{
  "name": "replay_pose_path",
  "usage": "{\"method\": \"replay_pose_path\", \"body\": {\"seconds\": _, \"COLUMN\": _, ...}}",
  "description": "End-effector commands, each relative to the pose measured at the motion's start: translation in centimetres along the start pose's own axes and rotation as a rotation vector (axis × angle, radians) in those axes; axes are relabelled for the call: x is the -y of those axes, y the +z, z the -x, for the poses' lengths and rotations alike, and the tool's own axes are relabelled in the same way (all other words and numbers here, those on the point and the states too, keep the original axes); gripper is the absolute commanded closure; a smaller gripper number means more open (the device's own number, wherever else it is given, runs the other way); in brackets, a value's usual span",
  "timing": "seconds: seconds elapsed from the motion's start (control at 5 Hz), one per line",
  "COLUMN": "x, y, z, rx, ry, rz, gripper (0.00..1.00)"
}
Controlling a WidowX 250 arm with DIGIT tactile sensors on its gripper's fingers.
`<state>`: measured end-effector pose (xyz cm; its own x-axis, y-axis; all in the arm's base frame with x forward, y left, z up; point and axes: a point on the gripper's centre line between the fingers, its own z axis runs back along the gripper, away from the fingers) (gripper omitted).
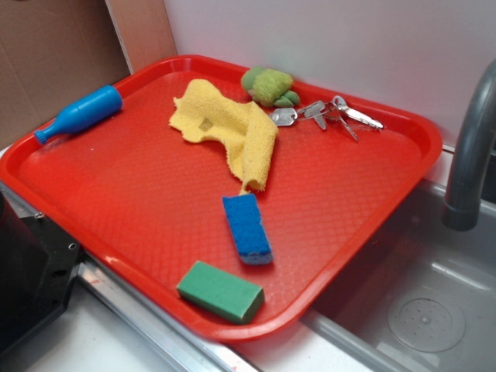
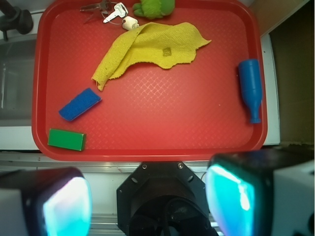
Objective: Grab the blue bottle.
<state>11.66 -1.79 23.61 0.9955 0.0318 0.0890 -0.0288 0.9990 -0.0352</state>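
wrist view is showing the gripper [image 2: 147, 201] hanging spread wide, holding nothing, off the red tray's [image 2: 147, 152] near edge, while the blue bottle [image 2: 251, 88] is lying along the tray's right rim.

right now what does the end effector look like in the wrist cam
The end effector shows two blocky fingers with pale grey outer shells and glossy inner pads that glow cyan-turquoise. Between them sits a black, roughly octagonal mount with small screw heads around its edge. A thin black cable but no markings are visible. In the exterior view, only a black block at the left edge shows.
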Motion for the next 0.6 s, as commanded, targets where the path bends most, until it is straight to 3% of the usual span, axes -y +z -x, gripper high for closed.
{"method": "replay_pose_path", "body": {"seconds": 0.0, "x": 0.0, "y": 0.0, "z": 0.0, "rx": 0.0, "ry": 0.0, "rz": 0.0, "gripper": 0.0}}
{"method": "replay_pose_path", "body": {"seconds": 0.2, "x": -5.1, "y": -5.2, "z": -3.7, "rx": 0.016, "ry": -0.003, "rz": -0.135, "gripper": 0.0}}
{"method": "replay_pose_path", "body": {"seconds": 0.4, "x": -9.3, "y": -8.5, "z": -6.2, "rx": 0.04, "ry": -0.092, "rz": -0.209, "gripper": 0.0}}
